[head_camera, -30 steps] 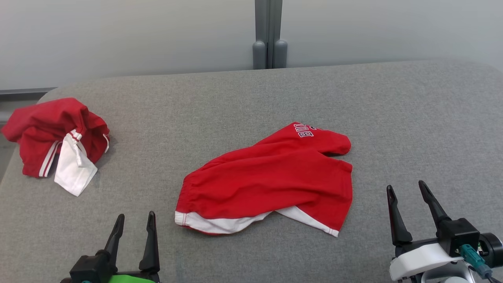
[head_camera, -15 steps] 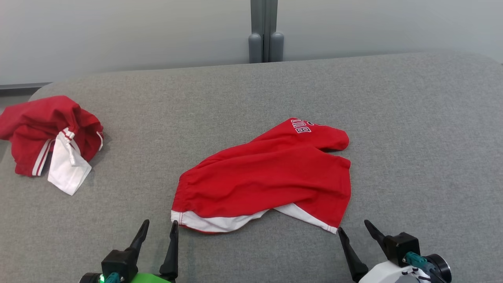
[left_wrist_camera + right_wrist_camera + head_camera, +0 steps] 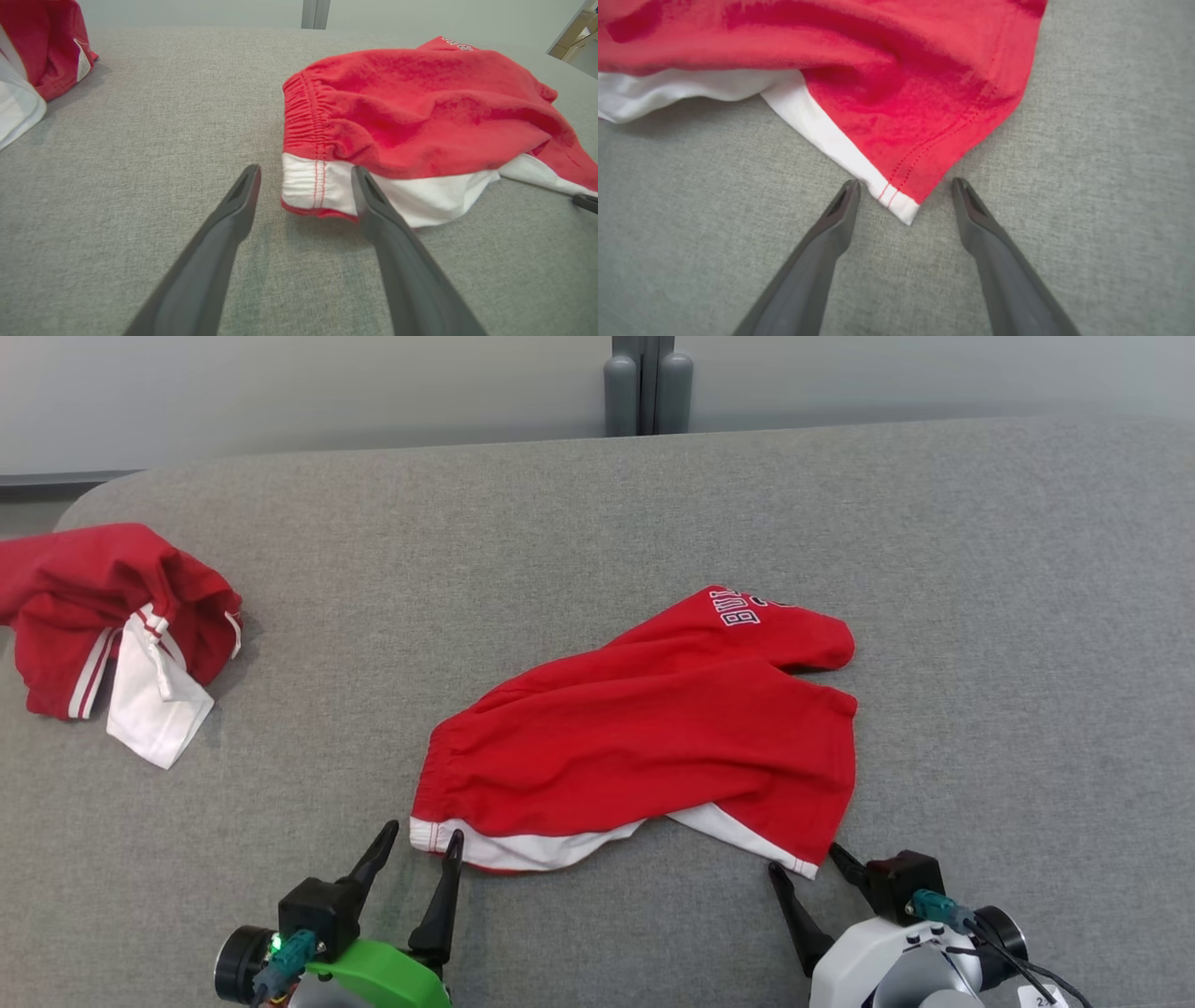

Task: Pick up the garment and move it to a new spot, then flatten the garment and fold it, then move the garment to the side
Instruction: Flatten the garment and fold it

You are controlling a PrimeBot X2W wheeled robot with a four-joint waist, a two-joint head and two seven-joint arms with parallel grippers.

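Surface: grey fabric worktop (image 3: 597,523), far corners rounded; pale wall (image 3: 280,383) and grey post (image 3: 647,383) behind.
Garments, two: red shorts (image 3: 653,728) at centre; crumpled red-white garment (image 3: 103,607) far left.
End effectors, two: left end effector (image 3: 422,831), right end effector (image 3: 803,858). Both spread wide, empty, each flanking near shorts corner.

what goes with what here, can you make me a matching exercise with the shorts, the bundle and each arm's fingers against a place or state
Things
1 shorts
2 bundle
3 left fingers
4 right fingers

Places or states
A crumpled at the far left
B open, with the hem corner between them
C spread out in the middle
D open, with the elastic corner between them

Pairs: 1-C, 2-A, 3-D, 4-B
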